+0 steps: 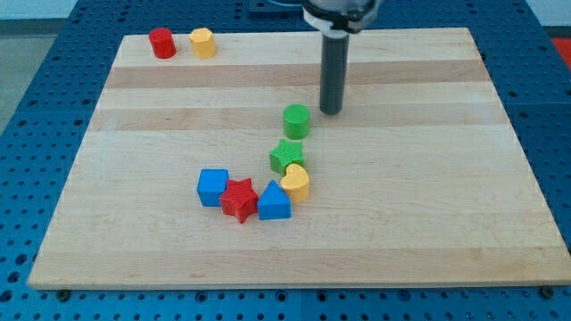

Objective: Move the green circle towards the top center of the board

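The green circle (pixel 296 120) is a short green cylinder standing near the middle of the wooden board (pixel 428 196). My tip (pixel 331 111) is the lower end of a dark rod coming down from the view's top. It stands just to the right of the green circle and slightly above it in the view, a small gap apart from it. No touch shows between them.
A green star (pixel 286 155) lies just below the circle, with a yellow heart (pixel 296 181), blue triangle (pixel 274 202), red star (pixel 239 198) and blue cube (pixel 212 187) clustered below. A red cylinder (pixel 161 43) and a yellow hexagon (pixel 203 42) stand at the board's top left.
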Available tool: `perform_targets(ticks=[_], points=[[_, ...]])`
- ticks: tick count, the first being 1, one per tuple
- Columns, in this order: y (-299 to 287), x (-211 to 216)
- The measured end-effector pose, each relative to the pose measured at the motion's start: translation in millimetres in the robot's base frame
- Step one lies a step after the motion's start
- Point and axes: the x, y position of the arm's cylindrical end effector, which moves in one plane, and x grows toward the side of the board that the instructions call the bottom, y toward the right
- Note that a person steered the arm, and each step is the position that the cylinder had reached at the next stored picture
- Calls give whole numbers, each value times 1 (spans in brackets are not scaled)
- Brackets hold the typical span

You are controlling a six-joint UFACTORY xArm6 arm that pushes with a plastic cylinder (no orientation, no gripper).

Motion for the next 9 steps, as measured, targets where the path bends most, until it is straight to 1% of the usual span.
perform_targets(ticks=[1, 2, 4, 5, 7, 9], points=[[1, 33], [-14, 42], [-69, 42], [-86, 42], [-88, 37], [-76, 14]])
